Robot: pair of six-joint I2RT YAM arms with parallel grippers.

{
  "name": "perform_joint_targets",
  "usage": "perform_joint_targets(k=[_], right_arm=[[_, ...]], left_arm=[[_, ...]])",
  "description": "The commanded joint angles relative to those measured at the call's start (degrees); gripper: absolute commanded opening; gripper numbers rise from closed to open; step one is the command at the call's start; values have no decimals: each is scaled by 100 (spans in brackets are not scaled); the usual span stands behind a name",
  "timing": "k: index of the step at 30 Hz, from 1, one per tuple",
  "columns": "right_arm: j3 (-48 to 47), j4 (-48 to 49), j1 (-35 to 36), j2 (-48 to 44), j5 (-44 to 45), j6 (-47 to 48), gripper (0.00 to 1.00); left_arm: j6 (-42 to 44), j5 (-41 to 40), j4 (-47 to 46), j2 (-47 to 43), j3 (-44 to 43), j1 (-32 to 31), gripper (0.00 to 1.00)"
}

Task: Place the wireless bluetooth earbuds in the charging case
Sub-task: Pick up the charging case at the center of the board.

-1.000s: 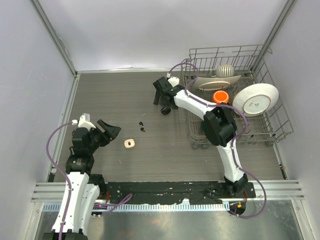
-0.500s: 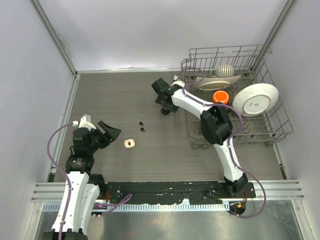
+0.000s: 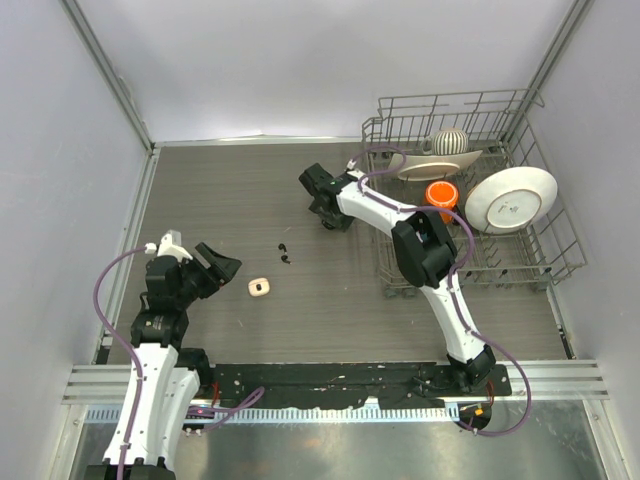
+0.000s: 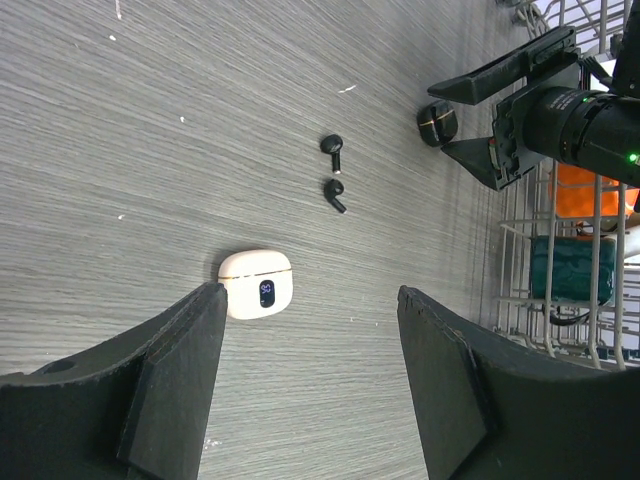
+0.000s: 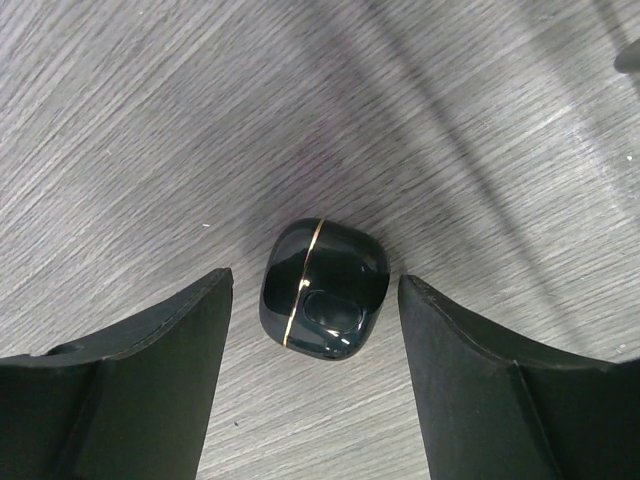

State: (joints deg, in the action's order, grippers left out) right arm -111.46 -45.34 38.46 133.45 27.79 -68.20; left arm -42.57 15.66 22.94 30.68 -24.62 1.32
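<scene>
From above, we see the right gripper (image 3: 322, 203) near the centre of the frame, over the grey table (image 3: 220, 190) and just left of the wire dish rack (image 3: 455, 96). That view hides most of what lies under it. The right wrist camera fills this in. A closed black charging case (image 5: 323, 286) with a thin gold seam lies flat on the table in the middle of that frame. The two fingers stand apart on either side of it, and bare table shows in both gaps, so nothing is gripped.

The left gripper (image 4: 308, 298) sits at the left of the overhead frame with its jaws spread and nothing between them. Its wrist camera looks across the table and gives detail that the overhead view shrinks to specks. The white case (image 4: 256, 284) lies closed with a small dark display on its face, just beside the finger at lower left. Above it, toward the middle of the frame, the two black earbuds (image 4: 334, 170) lie close together on the table, stems visible, apart from both cases. At upper right the same camera catches the right gripper side-on, with the black case at its fingertips.

Only the overhead view takes in the whole rack, holding plates (image 3: 510, 197) and an orange cup (image 3: 441, 193).
</scene>
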Motion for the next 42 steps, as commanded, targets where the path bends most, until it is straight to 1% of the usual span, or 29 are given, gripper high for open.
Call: perform_joint_targets(k=[1, 12, 18, 21, 22, 24, 25, 26, 31, 39, 42], right_arm=[[-69, -98, -40, 32, 349, -483, 72], [36, -89, -40, 111, 788, -1089, 71], [54, -212, -49, 129, 1079, -1309, 67], [37, -212, -49, 190, 1097, -1248, 63], [28, -221, -49, 243, 1071, -1213, 59], [28, -247, -49, 278, 948, -1151, 55], [63, -264, -40, 278, 904, -1064, 48], [98, -282, -31, 278, 799, -1046, 45], [527, -186, 152, 94, 544, -931, 42], [1310, -159, 733, -643, 675, -1292, 41], [1723, -89, 838, -916, 535, -1458, 41]], left_arm=[[161, -54, 26, -18, -280, 44, 72], [214, -46, 26, 35, -324, 43, 72], [214, -46, -8, 44, -306, 35, 72], [205, -28, -35, 87, -315, 35, 72], [196, -11, -44, 88, -324, 43, 72], [196, 7, -61, 123, -324, 44, 72], [187, 7, -79, 132, -315, 35, 72], [170, 16, -70, 114, -306, 35, 72], [117, 51, -123, 88, -254, 43, 72], [99, 33, -61, -123, -210, 43, 72], [126, 34, 17, -141, -253, 35, 72]])
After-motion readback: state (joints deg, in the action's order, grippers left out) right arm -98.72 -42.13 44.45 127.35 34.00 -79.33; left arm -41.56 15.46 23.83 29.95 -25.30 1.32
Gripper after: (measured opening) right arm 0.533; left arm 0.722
